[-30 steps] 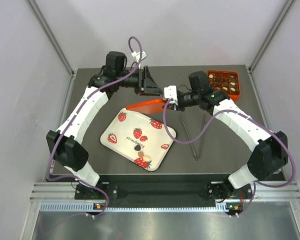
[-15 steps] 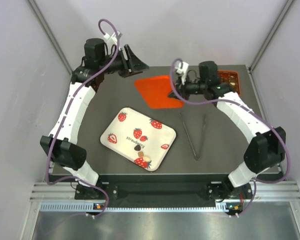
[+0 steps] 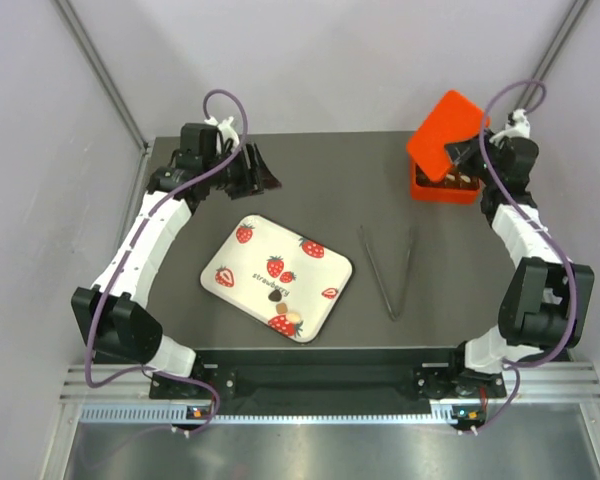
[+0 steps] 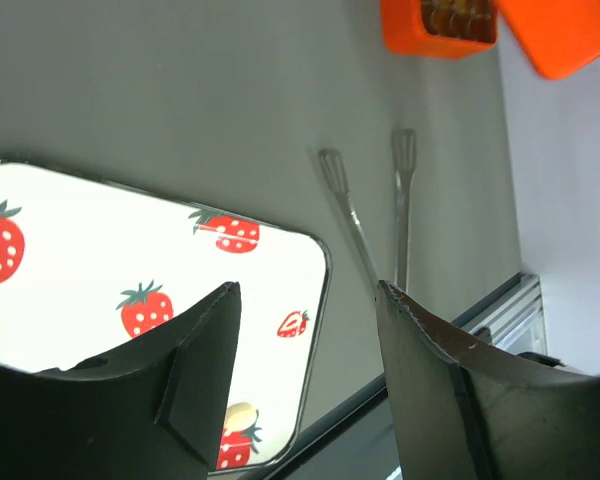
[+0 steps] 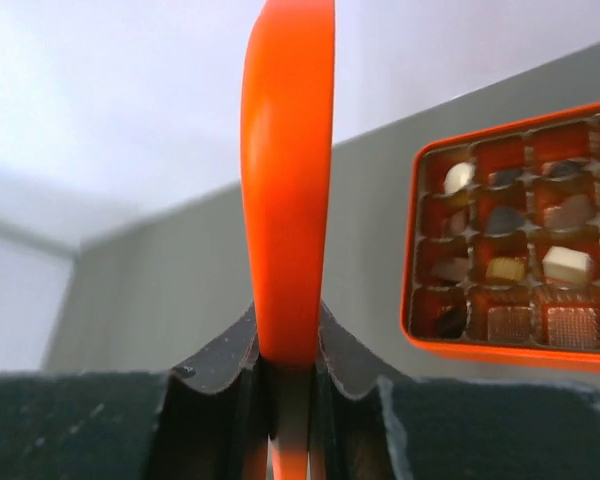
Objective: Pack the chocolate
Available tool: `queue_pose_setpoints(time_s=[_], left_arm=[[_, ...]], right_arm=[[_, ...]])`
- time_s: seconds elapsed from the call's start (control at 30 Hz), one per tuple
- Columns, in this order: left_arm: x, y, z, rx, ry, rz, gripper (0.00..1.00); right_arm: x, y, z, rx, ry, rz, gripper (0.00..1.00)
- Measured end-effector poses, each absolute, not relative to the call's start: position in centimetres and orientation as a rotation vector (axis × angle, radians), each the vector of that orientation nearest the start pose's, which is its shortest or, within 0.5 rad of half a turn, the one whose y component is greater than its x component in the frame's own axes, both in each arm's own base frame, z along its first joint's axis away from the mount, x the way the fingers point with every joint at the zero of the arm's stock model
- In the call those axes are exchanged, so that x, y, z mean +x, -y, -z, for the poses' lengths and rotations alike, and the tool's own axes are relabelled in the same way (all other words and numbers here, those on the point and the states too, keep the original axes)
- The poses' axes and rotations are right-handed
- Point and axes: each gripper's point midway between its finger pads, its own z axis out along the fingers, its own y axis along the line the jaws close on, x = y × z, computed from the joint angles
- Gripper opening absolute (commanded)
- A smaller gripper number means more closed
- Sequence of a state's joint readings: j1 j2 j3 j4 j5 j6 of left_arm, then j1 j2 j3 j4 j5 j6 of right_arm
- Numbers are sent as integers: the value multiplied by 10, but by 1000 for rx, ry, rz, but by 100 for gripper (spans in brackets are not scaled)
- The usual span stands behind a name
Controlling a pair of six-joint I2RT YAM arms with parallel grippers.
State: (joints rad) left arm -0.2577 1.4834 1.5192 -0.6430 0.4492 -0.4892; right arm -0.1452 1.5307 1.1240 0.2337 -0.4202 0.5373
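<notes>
Right hand pinching lid edge-on, tilted just above box of chocolate; left hand wide, empty, well apart across bench

Orange box half behind lid

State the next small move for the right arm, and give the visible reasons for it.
Probably tilt the orange lid flat and lower it toward the orange chocolate box. The right end effector grips the lid on edge, tilted above the open box. One doubt: a few chocolates lie on the strawberry tray, so closing may be premature.
</notes>
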Motion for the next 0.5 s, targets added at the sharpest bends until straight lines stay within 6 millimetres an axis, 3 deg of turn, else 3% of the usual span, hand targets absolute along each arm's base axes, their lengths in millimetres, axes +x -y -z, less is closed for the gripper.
queue_pose_setpoints(time_s=[0.1,0.33,0.5], left_arm=[[362,192,-274,8,-2282,893,61],[352,189,-261,12,-2299,889,61],[352,189,-260,20,-2287,888,61]], right_arm=[[488,-1,-259,464,-1659,-661,0],[508,17,-266,686,-1415,-768,0],[524,29,-240,833,-1316,-835,0]])
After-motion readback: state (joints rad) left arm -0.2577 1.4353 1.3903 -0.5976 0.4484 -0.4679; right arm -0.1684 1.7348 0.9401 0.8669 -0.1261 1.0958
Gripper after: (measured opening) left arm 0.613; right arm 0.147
